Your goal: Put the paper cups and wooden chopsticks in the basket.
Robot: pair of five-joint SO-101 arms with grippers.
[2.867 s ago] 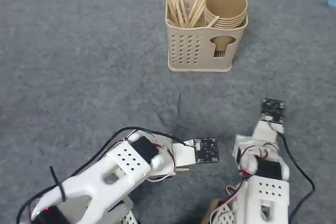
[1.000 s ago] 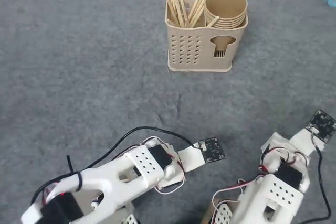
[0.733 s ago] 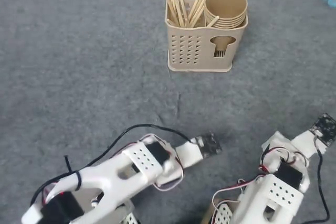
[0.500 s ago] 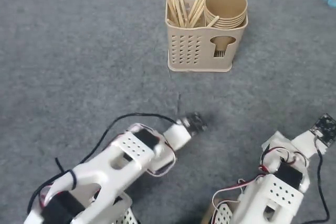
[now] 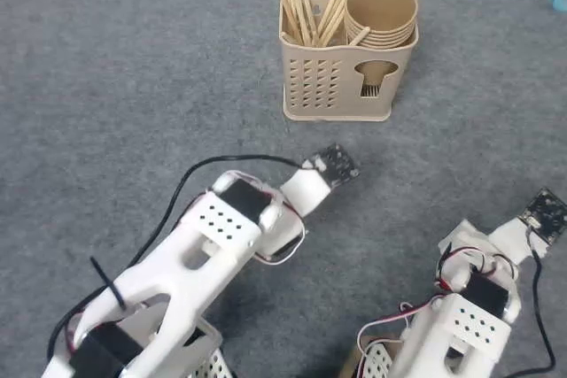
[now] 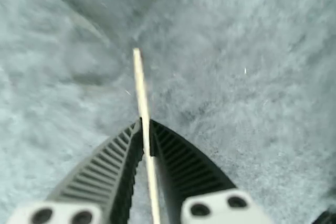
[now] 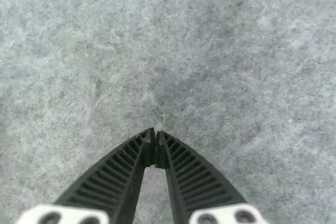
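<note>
The basket (image 5: 337,86) stands at the far middle of the desk (image 5: 133,112), with wooden chopsticks (image 5: 306,6) in its left compartment and stacked paper cups (image 5: 381,8) in its right. Nearer, the left arm (image 5: 213,245) lies front left, well short of the basket, and the right arm (image 5: 474,307) front right. One chopstick (image 6: 139,85) sits between the left pincer's (image 6: 146,129) jaws (jutting past the tips, over the desk).

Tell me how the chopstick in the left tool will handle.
The chopstick looks straight and thin, so probably stiff and light. The left tool seems to pinch it at its tips, so it may pivot or slip.
</note>
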